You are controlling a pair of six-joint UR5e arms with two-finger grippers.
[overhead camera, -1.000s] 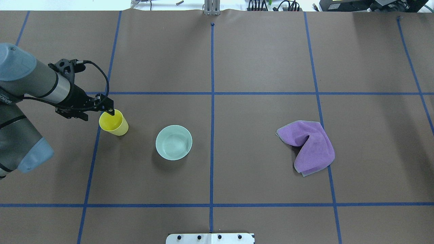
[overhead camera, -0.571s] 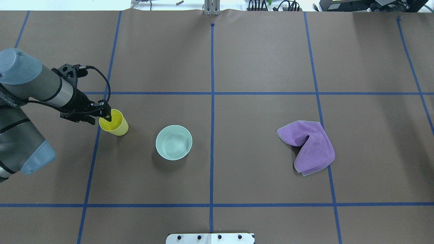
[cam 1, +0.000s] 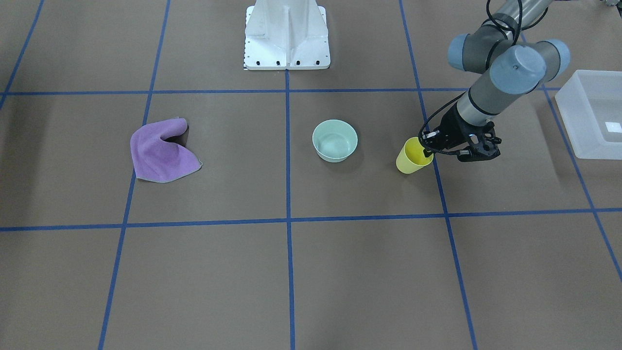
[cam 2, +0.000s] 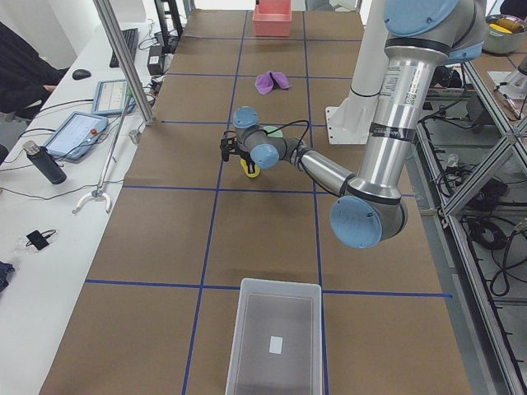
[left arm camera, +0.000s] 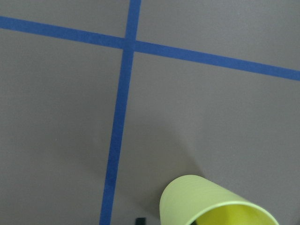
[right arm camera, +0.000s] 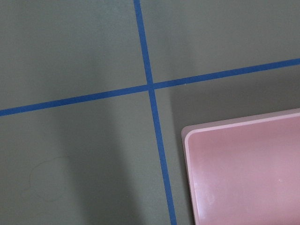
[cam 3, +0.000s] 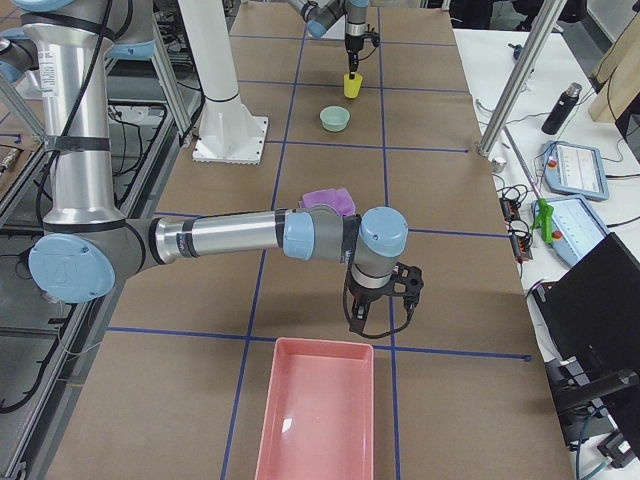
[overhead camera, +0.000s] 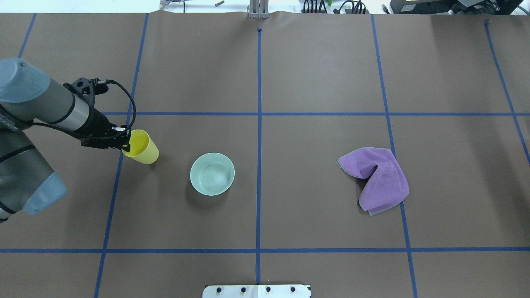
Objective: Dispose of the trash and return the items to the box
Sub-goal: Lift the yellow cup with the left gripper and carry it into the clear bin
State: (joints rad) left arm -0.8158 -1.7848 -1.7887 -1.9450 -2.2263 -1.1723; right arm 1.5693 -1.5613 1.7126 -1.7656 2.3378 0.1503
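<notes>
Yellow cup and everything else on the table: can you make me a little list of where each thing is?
yellow cup: tilted, rim pinched by the left gripper
green bowl: upright, beside the cup, untouched
purple cloth: crumpled, far from both
box: only a small label inside
right gripper: near the pink bin; open or shut, cannot tell

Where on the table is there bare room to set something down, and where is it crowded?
Free: the wide patch between bowl and cloth, and the squares beyond them on the operators' side. Crowded: around the cup, gripped at its rim by the left gripper, with the bowl near.
</notes>
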